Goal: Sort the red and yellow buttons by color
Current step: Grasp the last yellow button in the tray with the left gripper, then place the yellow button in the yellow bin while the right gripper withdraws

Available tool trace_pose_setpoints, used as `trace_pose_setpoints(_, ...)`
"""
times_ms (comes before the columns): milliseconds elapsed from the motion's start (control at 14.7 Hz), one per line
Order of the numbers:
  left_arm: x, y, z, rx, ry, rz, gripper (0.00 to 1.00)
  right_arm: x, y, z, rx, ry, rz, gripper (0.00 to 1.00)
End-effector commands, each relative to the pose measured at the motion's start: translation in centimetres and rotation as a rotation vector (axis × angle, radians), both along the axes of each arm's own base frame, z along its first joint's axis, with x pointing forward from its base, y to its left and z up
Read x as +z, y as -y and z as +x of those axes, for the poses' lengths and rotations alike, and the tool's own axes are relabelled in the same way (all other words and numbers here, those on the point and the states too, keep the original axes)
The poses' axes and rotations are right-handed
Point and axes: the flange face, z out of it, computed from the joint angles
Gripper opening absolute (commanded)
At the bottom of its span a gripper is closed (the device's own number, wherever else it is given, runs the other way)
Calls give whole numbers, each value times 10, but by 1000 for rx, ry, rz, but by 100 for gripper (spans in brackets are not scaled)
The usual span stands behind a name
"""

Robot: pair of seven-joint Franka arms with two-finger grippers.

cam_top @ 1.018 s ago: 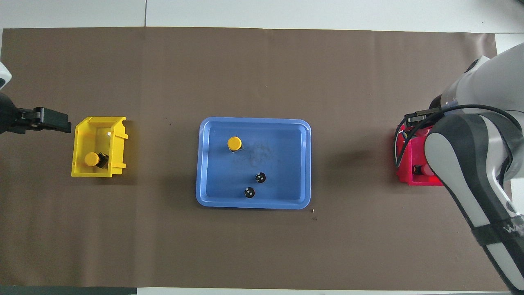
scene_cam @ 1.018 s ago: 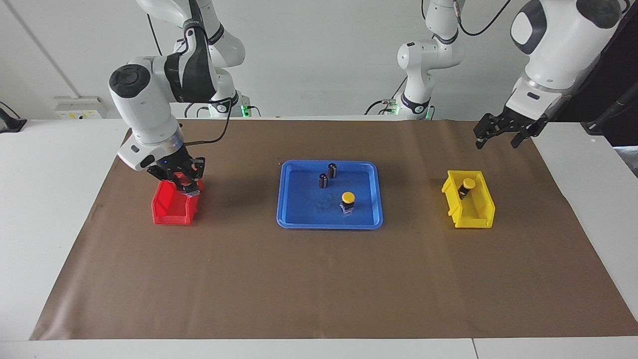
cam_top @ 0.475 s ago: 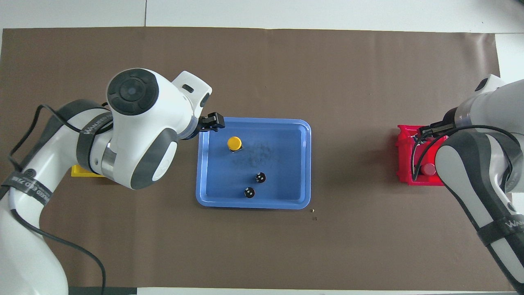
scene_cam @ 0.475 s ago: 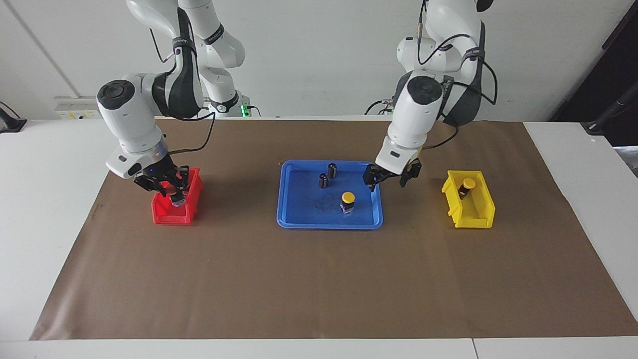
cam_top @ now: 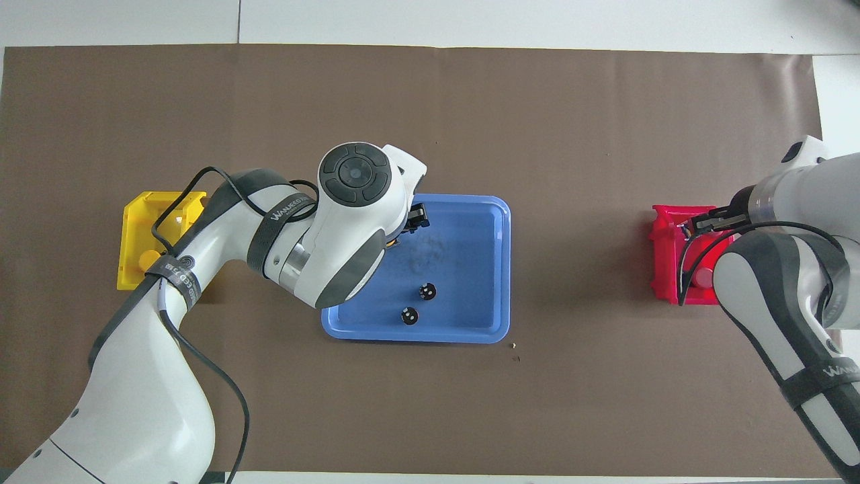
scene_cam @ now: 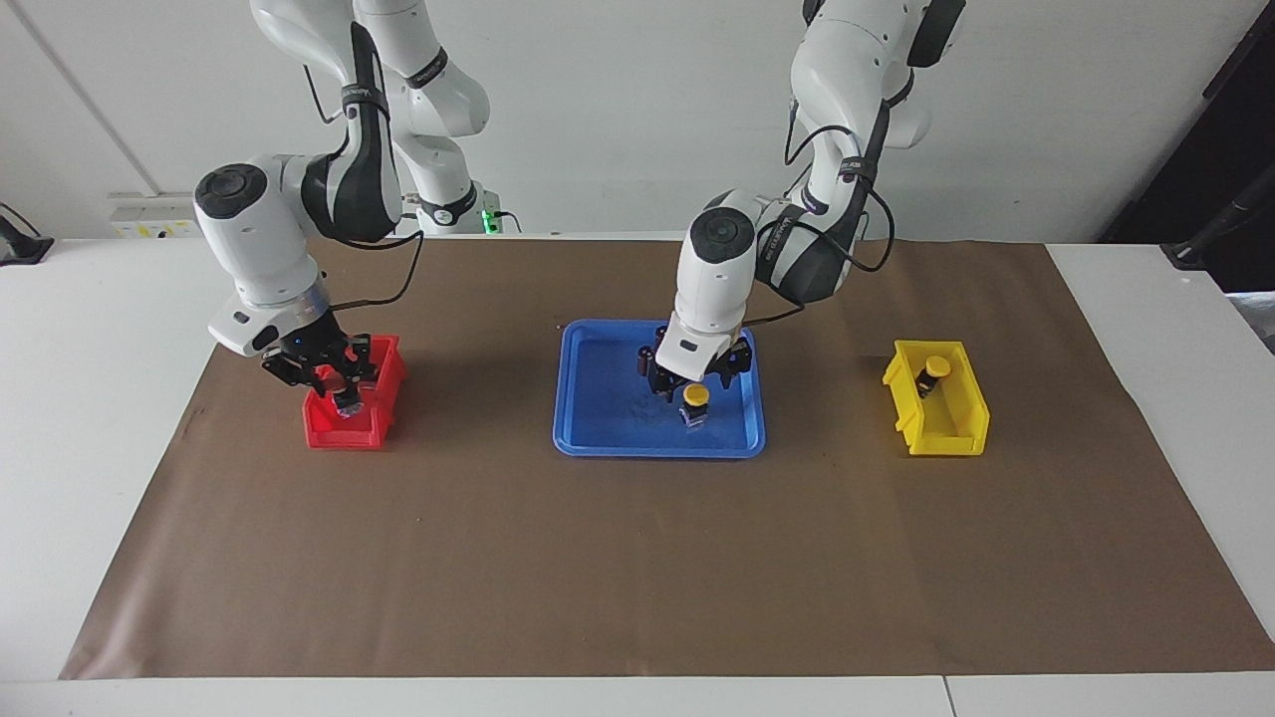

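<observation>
A high camera faces me across the table; another looks steeply down from above my end. Both share the blue tray (scene_cam: 588, 428) (cam_top: 494, 269) and brown mat (scene_cam: 637, 558) (cam_top: 430, 101).

1. white table (scene_cam: 110, 418), covered across its middle by a brown paper sheet (scene_cam: 637, 558).
2. plain white wall (scene_cam: 618, 110) past the table's far edge.
3. white socket strip (scene_cam: 159, 214) low on that wall.
4. dark panel (scene_cam: 1205, 149) at the wall's end.
</observation>
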Motion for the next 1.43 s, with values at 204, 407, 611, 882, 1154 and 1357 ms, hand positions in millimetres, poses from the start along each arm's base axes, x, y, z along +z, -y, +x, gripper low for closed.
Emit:
trace_pose_setpoints(204, -10, -4, -3, 49, -3, 34, 54, -22, 9, -17, -2, 23, 6, 18)
trace_pose_setpoints(407, -15, -5, -8, 45, -5, 35, 31, -34, 11, -24, -4, 30, 6, 18)
trace_pose_setpoints(611, -12, -7, -2, 59, -7, 21, 1, -41, 10, -30, -3, 24, 6, 18)
trace_pose_setpoints(882, 40, -29, 22, 95, -27, 41, 1, -44, 11, -31, 0, 35, 6, 19)
trace_pose_setpoints(1154, 109, -153, 58, -16, -72, 53, 1, -41, 12, -29, 9, 31, 5, 51)
trace_pose_setpoints(1357, 120, -255, 88, -142, -111, 35, 1, -20, 13, -15, 28, -20, 5, 59)
